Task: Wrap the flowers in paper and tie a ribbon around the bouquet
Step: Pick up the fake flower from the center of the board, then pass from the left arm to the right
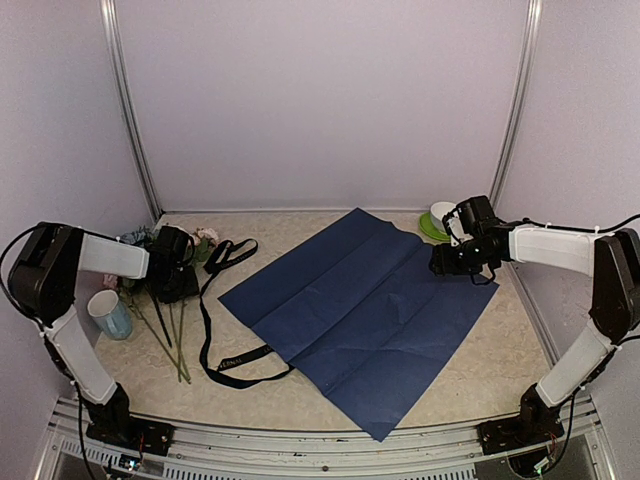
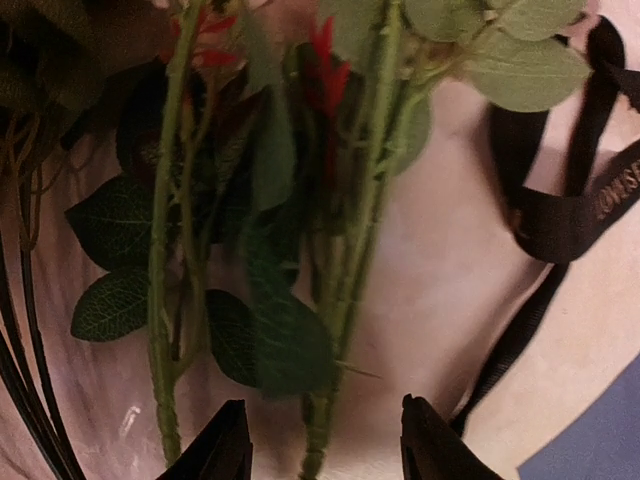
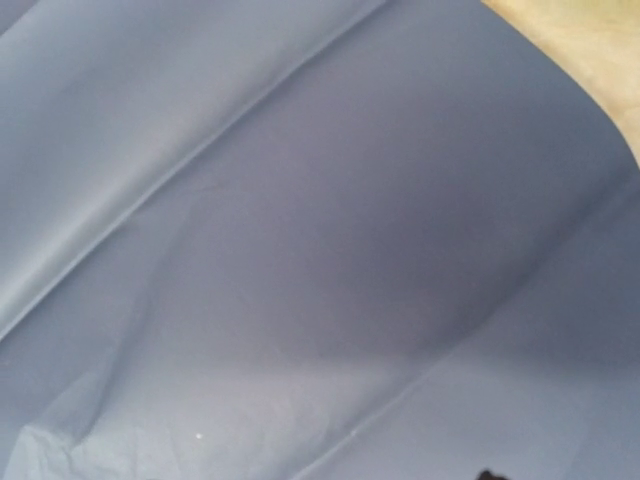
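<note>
This is a robot test booth in a lab. Plain pale walls close in a beige table on three sides, joined at the corners by bare metal posts. A white-and-black left arm and right arm are bolted to a metal rail at the near edge, with cables trailing from them. A few loose things lie on the table: paper, flowers, a ribbon, a mug and green dishes.
</note>
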Robot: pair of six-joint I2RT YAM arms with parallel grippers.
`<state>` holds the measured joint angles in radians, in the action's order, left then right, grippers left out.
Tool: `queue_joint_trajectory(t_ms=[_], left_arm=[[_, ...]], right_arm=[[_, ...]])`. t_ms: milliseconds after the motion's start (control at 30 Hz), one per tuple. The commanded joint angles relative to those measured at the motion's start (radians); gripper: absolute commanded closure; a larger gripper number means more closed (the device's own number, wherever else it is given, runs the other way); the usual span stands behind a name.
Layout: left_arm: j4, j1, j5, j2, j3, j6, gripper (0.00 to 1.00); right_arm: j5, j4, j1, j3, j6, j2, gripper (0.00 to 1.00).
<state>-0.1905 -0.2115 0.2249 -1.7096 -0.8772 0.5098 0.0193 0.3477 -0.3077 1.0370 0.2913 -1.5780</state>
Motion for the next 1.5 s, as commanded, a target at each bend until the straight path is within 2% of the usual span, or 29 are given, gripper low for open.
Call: queue_joint_trajectory(t_ms=[0,100,167,233,300,333,500,600,733,833,933,1033,1167,1267,1300,1367,1467], left_arm=[[-0.004,0.036,0.025,-0.047,-0.031,-0.016,0.51],[0.012,0.037,0.028,-0.058,-0.016,-0.017,0.54],[0.036,0.037,-0.005,-0.064,0.0,-0.021,0.62],[0.059,0.037,-0.052,-0.072,0.014,-0.023,0.74],[0.076,0.038,-0.079,-0.068,0.031,-0.024,0.93],[0.08,0.037,-0.079,-0.057,0.039,-0.019,1.0],[0.057,0.036,0.034,0.105,0.057,-0.006,1.0],[0.063,0.005,0.109,0.249,0.053,-0.058,1.0],[0.049,-0.117,0.309,0.403,0.009,-0.164,1.0],[0.065,-0.224,0.38,0.508,-0.021,-0.253,1.0],[0.169,-0.373,0.338,0.621,-0.018,-0.328,1.0],[0.298,-0.502,0.226,0.68,-0.005,-0.324,1.0],[0.482,-0.683,0.133,0.658,-0.011,-0.356,1.0],[0.613,-0.791,0.017,0.606,-0.018,-0.374,1.0],[0.653,-0.816,-0.021,0.585,-0.02,-0.373,1.0],[0.703,-0.849,-0.09,0.545,-0.036,-0.366,1.0],[0.758,-0.874,-0.145,0.5,-0.048,-0.348,1.0]], right_arm=[[-0.015,-0.019,-0.007,-0.003,-0.012,0.005,0.35],[-0.02,-0.023,-0.007,-0.006,-0.014,0.006,0.34],[-0.022,-0.023,-0.007,-0.005,-0.017,0.004,0.34],[-0.022,-0.02,-0.007,0.0,-0.017,0.0,0.34],[-0.023,-0.016,-0.007,0.004,-0.017,-0.002,0.34],[-0.025,-0.013,-0.007,0.008,-0.019,-0.001,0.34],[-0.027,-0.002,-0.007,0.01,-0.02,0.012,0.34],[-0.039,-0.002,-0.007,0.014,-0.022,0.015,0.34],[-0.063,0.004,-0.007,0.032,-0.022,0.02,0.34],[-0.105,-0.021,-0.013,0.034,-0.032,0.061,0.35],[-0.168,-0.099,-0.061,0.032,-0.065,0.141,0.38],[-0.3,-0.251,-0.178,0.042,-0.101,0.228,0.37],[-0.554,-0.516,-0.348,0.099,-0.086,0.245,0.32],[-0.658,-0.662,-0.419,0.195,-0.002,0.185,0.28],[-0.684,-0.695,-0.435,0.226,0.026,0.16,0.24],[-0.7,-0.727,-0.466,0.282,0.046,0.12,0.03],[-0.622,-0.707,-0.516,0.335,0.017,0.084,0.01]])
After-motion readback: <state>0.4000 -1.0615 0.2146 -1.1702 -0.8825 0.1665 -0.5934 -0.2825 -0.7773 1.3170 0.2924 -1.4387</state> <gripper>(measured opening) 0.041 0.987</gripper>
